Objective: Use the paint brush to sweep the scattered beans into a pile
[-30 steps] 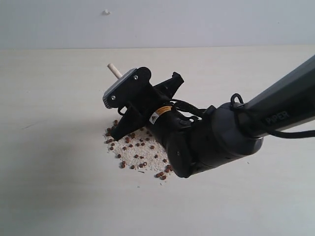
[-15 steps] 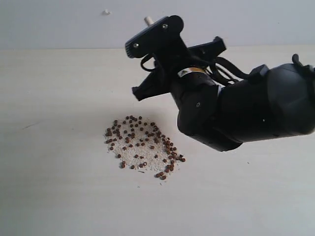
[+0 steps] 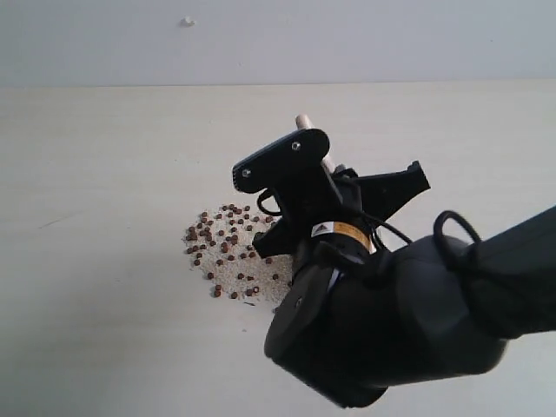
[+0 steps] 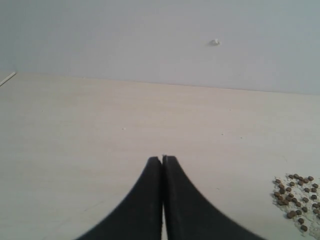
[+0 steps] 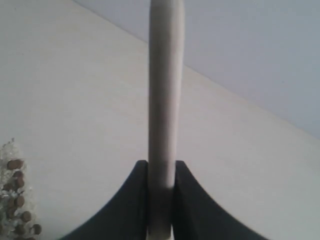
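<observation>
The beans lie in a loose reddish-brown patch mixed with pale crumbs on the table, more spread than a tight pile. My right gripper hovers just right of the patch, shut on the paint brush's pale wooden handle. In the right wrist view the handle rises straight out of the gripper, with the beans off to one side. The arm hides the ferrule, the bristles and the patch's right part. My left gripper is shut on nothing, away from the beans.
The pale wooden table runs back to a grey wall carrying a small white speck. My bulky black right arm fills the lower right of the exterior view. A table edge shows far off in the left wrist view.
The right arm lifted the brush off the patch and back towards the wall, then moved across to the patch's right side, nearer the camera. The left gripper has stayed still.
</observation>
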